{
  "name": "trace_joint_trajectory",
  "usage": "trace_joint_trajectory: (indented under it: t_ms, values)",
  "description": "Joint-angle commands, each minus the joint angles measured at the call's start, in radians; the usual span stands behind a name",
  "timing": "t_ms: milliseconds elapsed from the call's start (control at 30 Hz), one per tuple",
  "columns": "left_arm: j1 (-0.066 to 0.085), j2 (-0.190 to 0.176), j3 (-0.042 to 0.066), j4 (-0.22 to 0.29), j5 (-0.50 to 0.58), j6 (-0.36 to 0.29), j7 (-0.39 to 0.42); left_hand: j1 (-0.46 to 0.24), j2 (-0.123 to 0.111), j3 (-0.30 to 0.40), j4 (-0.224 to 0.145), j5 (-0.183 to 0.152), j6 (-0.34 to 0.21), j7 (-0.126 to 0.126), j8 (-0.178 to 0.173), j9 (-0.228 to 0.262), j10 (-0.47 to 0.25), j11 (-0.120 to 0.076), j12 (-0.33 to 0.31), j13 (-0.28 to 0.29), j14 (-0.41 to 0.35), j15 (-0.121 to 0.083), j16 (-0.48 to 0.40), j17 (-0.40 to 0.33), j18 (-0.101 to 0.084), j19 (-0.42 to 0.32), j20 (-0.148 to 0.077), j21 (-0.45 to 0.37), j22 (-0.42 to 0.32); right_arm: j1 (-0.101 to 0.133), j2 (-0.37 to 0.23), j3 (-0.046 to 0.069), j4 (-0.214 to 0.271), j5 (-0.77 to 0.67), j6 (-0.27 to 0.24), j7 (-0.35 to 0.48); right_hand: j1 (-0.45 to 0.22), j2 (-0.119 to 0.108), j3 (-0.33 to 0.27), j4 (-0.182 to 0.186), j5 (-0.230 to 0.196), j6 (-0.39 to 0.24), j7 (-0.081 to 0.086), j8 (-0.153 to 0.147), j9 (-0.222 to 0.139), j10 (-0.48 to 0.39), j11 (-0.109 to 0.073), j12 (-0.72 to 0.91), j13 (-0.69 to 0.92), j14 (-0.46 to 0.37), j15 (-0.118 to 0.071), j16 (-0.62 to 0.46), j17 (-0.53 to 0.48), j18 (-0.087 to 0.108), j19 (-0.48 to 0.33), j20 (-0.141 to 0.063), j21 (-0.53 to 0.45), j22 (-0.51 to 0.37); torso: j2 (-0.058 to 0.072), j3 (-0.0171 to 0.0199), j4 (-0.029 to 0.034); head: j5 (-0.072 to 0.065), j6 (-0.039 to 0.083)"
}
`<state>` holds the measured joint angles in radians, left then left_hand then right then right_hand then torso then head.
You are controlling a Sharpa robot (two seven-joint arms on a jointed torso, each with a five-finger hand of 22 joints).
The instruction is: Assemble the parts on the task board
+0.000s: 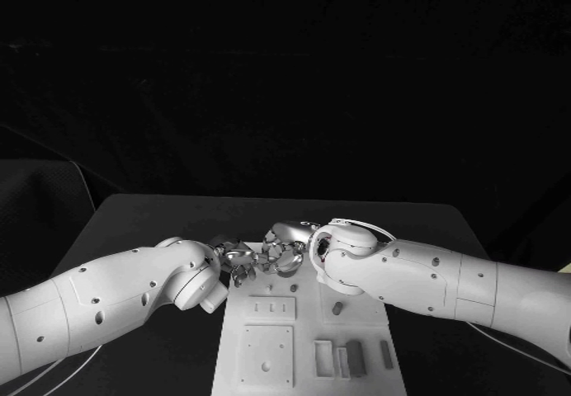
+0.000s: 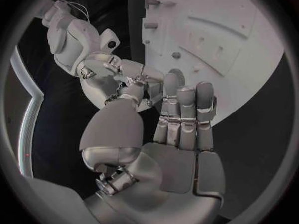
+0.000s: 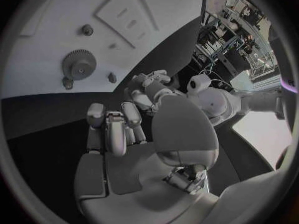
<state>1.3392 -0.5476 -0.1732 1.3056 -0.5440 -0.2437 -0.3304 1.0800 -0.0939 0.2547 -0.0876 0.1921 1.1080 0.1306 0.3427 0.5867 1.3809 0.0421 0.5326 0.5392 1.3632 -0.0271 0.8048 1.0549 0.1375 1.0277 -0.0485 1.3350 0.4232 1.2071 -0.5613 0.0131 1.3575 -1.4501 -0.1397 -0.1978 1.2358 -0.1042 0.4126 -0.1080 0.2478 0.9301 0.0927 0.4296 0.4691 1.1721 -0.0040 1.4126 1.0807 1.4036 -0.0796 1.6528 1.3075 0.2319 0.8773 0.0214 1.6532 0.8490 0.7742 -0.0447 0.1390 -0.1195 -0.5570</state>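
The white task board lies in the middle of the table, and my two hands meet just past its far end. My left hand keeps its fingers straight and side by side, their tips next to a grey gear that lies flat on the board. My right hand hovers close beside it with its fingers a little bent and nothing between them and the thumb. In the right wrist view the gear sits near the board's edge, with the left hand just off that edge.
Several small bars stand in slots at the board's near right, and a short peg rises nearer the middle. Small pegs stand around the gear. A square plate and a slotted block sit on the board's left half.
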Motion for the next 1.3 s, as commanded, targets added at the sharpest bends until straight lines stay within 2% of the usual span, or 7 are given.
trace_joint_trajectory:
  t_ms: [33, 367, 900, 1133, 1300]
  values:
    - [0.001, 0.003, 0.001, 0.003, 0.001, -0.014, 0.010, 0.044, 0.019, 0.037, -0.006, -0.001, 0.009, 0.000, 0.001, 0.003, -0.014, 0.000, 0.010, 0.006, -0.009, -0.006, 0.008, 0.008, 0.018, -0.002, -0.002, 0.007, 0.002, 0.000, -0.001, 0.000, 0.001, -0.012, 0.017, 0.000, 0.000, 0.008, 0.003, 0.001, 0.007, 0.070, 0.053, 0.003, 0.002, 0.002, -0.008, 0.003, -0.001, 0.004, -0.002, 0.048, 0.112, 0.009, 0.006, 0.001, 0.008, 0.001, 0.000, 0.0006, -0.0010, 0.000, -0.001]
    - [0.001, 0.006, 0.001, 0.001, 0.026, -0.029, 0.026, 0.071, 0.038, 0.080, -0.006, -0.001, 0.014, 0.000, 0.000, 0.002, -0.022, 0.002, 0.017, 0.011, -0.015, -0.004, 0.013, 0.016, 0.015, -0.007, -0.002, 0.011, 0.003, 0.000, -0.005, 0.000, 0.000, -0.012, 0.026, -0.002, -0.001, 0.008, 0.004, 0.001, 0.008, 0.070, 0.053, 0.003, 0.002, 0.003, -0.008, 0.003, -0.001, 0.004, -0.002, 0.048, 0.111, 0.009, 0.006, 0.001, 0.008, 0.001, 0.001, 0.0002, -0.0010, -0.002, -0.003]
    - [0.001, -0.003, 0.001, 0.002, 0.058, -0.021, 0.035, 0.119, 0.046, 0.151, -0.021, -0.001, 0.010, 0.001, -0.006, 0.000, -0.037, 0.006, 0.020, 0.014, -0.028, -0.001, 0.016, 0.024, 0.011, -0.020, -0.002, 0.014, 0.004, 0.000, -0.016, 0.000, -0.006, -0.016, 0.034, -0.007, -0.002, 0.010, 0.005, 0.002, 0.009, 0.072, 0.053, 0.004, 0.002, 0.003, -0.008, 0.003, -0.002, 0.008, -0.002, 0.050, 0.114, 0.009, 0.007, 0.001, 0.009, 0.001, 0.000, -0.0010, 0.0004, -0.005, -0.008]
    - [0.001, -0.004, 0.001, 0.002, 0.063, -0.025, 0.037, 0.160, 0.057, 0.201, -0.034, -0.001, 0.016, 0.000, -0.004, 0.003, -0.042, 0.007, 0.022, 0.015, -0.034, 0.000, 0.019, 0.031, 0.009, -0.027, -0.002, 0.019, 0.005, 0.000, -0.016, 0.000, -0.006, -0.016, 0.035, -0.006, -0.003, 0.011, 0.005, 0.002, 0.009, 0.073, 0.053, 0.004, 0.002, 0.004, -0.008, 0.003, -0.002, 0.005, -0.002, 0.049, 0.111, 0.010, 0.007, 0.001, 0.009, 0.001, 0.001, -0.0003, -0.0004, -0.005, -0.008]
    - [0.001, -0.005, 0.001, 0.001, 0.066, -0.026, 0.037, 0.173, 0.055, 0.218, -0.037, -0.005, 0.017, 0.001, -0.002, 0.004, -0.043, 0.007, 0.021, 0.014, -0.037, 0.001, 0.020, 0.034, 0.008, -0.030, -0.002, 0.021, 0.006, 0.000, -0.017, 0.000, -0.006, -0.016, 0.034, -0.006, -0.004, 0.012, 0.006, 0.003, 0.010, 0.074, 0.053, 0.004, 0.002, 0.004, -0.008, 0.004, -0.002, 0.008, -0.002, 0.049, 0.113, 0.010, 0.007, 0.001, 0.009, 0.001, 0.000, 0.0000, 0.0000, -0.004, -0.009]
